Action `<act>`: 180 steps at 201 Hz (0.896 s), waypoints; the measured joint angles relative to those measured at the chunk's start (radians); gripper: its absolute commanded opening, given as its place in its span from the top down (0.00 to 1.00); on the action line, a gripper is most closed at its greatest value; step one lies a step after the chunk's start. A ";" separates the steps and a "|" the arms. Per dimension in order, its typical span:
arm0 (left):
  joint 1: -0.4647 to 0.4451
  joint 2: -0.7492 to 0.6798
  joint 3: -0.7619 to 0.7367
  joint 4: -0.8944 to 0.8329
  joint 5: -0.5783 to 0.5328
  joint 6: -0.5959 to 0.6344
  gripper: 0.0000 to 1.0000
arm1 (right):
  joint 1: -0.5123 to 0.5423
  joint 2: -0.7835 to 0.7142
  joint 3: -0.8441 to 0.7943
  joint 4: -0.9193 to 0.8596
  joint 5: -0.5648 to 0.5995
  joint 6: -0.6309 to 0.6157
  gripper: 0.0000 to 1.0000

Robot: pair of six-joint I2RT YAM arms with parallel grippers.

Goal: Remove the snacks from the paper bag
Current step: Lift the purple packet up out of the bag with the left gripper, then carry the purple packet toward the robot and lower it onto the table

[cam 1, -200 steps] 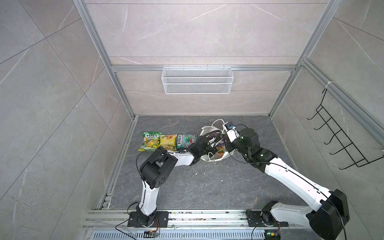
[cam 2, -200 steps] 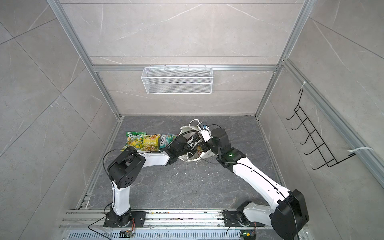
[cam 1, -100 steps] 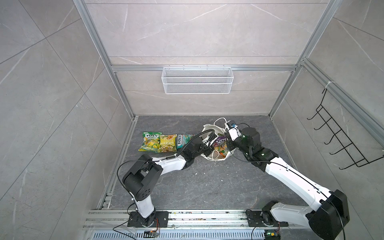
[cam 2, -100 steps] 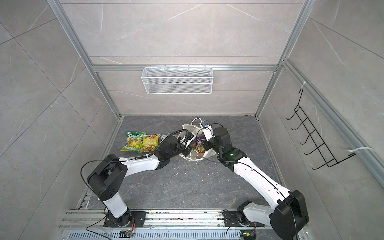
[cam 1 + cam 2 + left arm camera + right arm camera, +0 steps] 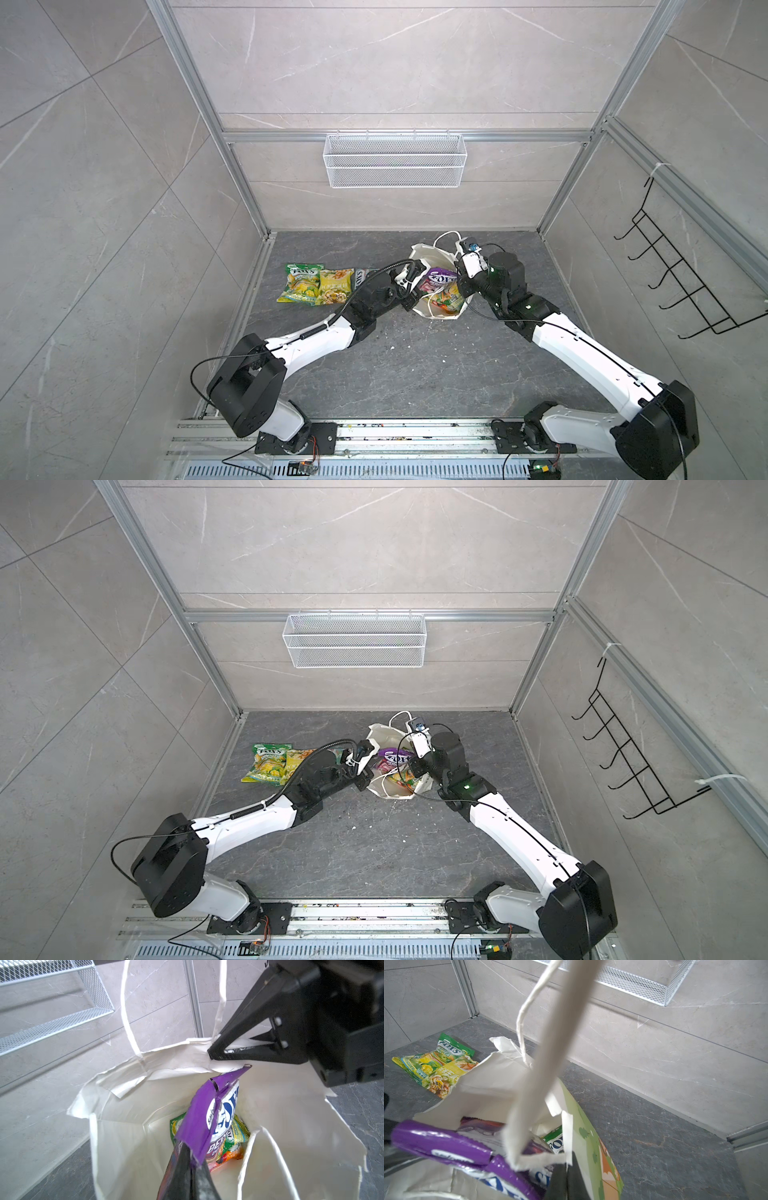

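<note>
The white paper bag point(image 5: 420, 254) point(image 5: 379, 732) stands open on the grey floor, handles up. My left gripper point(image 5: 192, 1160) point(image 5: 415, 293) is shut on an upper corner of a purple snack packet point(image 5: 204, 1118) point(image 5: 443, 277) point(image 5: 392, 755) that stands tilted in the bag's mouth. More snacks lie at the bag's bottom, among them a green packet point(image 5: 239, 1132) point(image 5: 556, 1142). My right gripper point(image 5: 566, 1169) point(image 5: 216, 1054) point(image 5: 460, 283) is shut on the bag's rim point(image 5: 583, 1126). Left of the bag, a green-yellow packet point(image 5: 300, 282), a yellow packet point(image 5: 334, 286) and a teal packet point(image 5: 360, 276) lie on the floor.
A white wire mesh basket point(image 5: 395, 166) hangs on the back wall. A black hook rack point(image 5: 681, 286) is fixed to the right wall. Metal frame rails point(image 5: 257, 266) edge the floor. One bag handle point(image 5: 550, 1053) hangs close before the right wrist camera.
My left arm has stretched out higher and further left while its gripper stays in the bag. The purple packet has come up into the bag's mouth. The right arm has barely moved.
</note>
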 measured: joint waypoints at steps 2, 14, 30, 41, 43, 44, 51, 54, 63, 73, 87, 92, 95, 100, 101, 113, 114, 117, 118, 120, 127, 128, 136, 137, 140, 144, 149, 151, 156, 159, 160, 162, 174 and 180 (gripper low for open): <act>0.000 -0.003 0.000 -0.002 -0.001 0.001 1.00 | 0.000 0.000 0.000 0.000 -0.002 0.000 1.00; 0.000 -0.020 0.000 -0.015 -0.001 0.005 1.00 | 0.000 0.000 0.000 0.000 -0.003 0.000 1.00; 0.000 -0.042 0.000 -0.027 -0.001 0.008 1.00 | 0.000 0.000 0.000 -0.001 -0.006 0.000 1.00; 0.000 -0.061 0.000 -0.039 -0.001 0.011 1.00 | 0.000 0.000 0.000 -0.001 -0.008 0.000 1.00; 0.000 -0.064 0.000 -0.040 -0.001 0.012 1.00 | 0.000 0.000 0.000 -0.001 -0.010 0.000 1.00; 0.000 -0.068 0.000 -0.042 -0.001 0.012 1.00 | 0.000 0.000 0.000 -0.001 -0.010 0.000 1.00; 0.000 -0.082 0.000 -0.053 -0.001 0.014 1.00 | 0.000 0.000 0.000 -0.001 -0.010 0.000 1.00; 0.000 -0.088 0.000 -0.058 -0.002 0.015 1.00 | 0.000 0.000 0.000 -0.001 -0.010 0.000 1.00; 0.000 -0.110 0.000 -0.075 -0.003 0.016 1.00 | 0.000 0.000 0.000 -0.001 -0.011 0.000 1.00; 0.000 -0.133 0.000 -0.087 -0.006 0.018 1.00 | 0.000 0.000 0.000 -0.002 -0.011 0.000 1.00; 0.000 -0.171 0.000 -0.110 -0.021 0.019 1.00 | 0.000 0.000 0.000 -0.004 -0.011 0.001 1.00; 0.000 -0.186 0.000 -0.120 -0.025 0.019 1.00 | 0.000 0.000 0.000 -0.005 -0.011 0.003 1.00; 0.000 -0.193 0.000 -0.126 -0.027 0.019 1.00 | 0.000 0.000 0.000 -0.005 -0.011 0.004 1.00; 0.000 -0.209 0.000 -0.137 -0.030 0.019 1.00 | 0.000 0.000 0.000 -0.005 -0.011 0.005 1.00; 0.000 -0.211 0.000 -0.138 -0.030 0.019 1.00 | 0.000 0.000 0.000 -0.005 -0.011 0.005 1.00; 0.000 -0.249 0.000 -0.161 -0.043 0.022 1.00 | 0.000 0.000 0.000 -0.005 -0.013 0.007 1.00; 0.000 -0.251 0.000 -0.162 -0.045 0.022 1.00 | 0.000 0.000 0.000 -0.005 -0.013 0.007 1.00; 0.000 -0.261 0.000 -0.169 -0.048 0.023 1.00 | 0.000 0.000 0.000 -0.005 -0.013 0.007 1.00; 0.000 -0.266 0.000 -0.173 -0.053 0.023 1.00 | 0.000 0.000 0.000 -0.005 -0.013 0.007 1.00; 0.000 -0.272 0.000 -0.178 -0.055 0.023 1.00 | 0.000 0.000 0.000 -0.005 -0.013 0.007 1.00; 0.000 -0.294 0.000 -0.196 -0.071 0.024 1.00 | 0.000 0.000 0.000 -0.005 -0.013 0.007 1.00; 0.000 -0.298 0.000 -0.199 -0.076 0.024 1.00 | 0.000 0.000 0.000 -0.005 -0.013 0.007 1.00; 0.000 -0.322 0.000 -0.225 -0.094 0.024 1.00 | 0.000 0.000 0.000 -0.005 -0.013 0.007 1.00; 0.000 -0.324 0.000 -0.227 -0.096 0.024 1.00 | 0.000 0.000 0.000 -0.005 -0.013 0.007 1.00; 0.000 -0.336 0.000 -0.240 -0.106 0.024 1.00 | 0.000 0.000 0.000 -0.005 -0.013 0.007 1.00; 0.000 -0.344 0.001 -0.254 -0.112 0.025 1.00 | 0.000 0.000 0.000 -0.006 -0.013 0.007 1.00; 0.001 -0.359 0.002 -0.277 -0.126 0.025 1.00 | 0.000 0.000 0.000 -0.006 -0.013 0.007 1.00; 0.002 -0.366 0.003 -0.289 -0.129 0.024 1.00 | 0.000 0.000 0.000 -0.006 -0.013 0.007 1.00; 0.003 -0.379 0.005 -0.315 -0.137 0.024 1.00 | 0.000 0.000 0.000 -0.006 -0.013 0.007 1.00; 0.006 -0.388 0.007 -0.332 -0.145 0.024 1.00 | 0.000 0.000 0.000 -0.006 -0.014 0.007 1.00; 0.007 -0.390 0.008 -0.337 -0.145 0.023 1.00 | 0.000 0.000 0.000 -0.006 -0.014 0.007 1.00; 0.009 -0.394 0.010 -0.349 -0.147 0.023 1.00 | 0.000 0.000 0.000 -0.007 -0.014 0.007 1.00; 0.027 -0.422 0.029 -0.433 -0.160 0.012 1.00 | 0.000 0.000 0.000 -0.009 -0.018 0.007 1.00; 0.043 -0.433 0.041 -0.474 -0.158 -0.001 1.00 | 0.000 0.000 0.000 -0.009 -0.020 0.007 1.00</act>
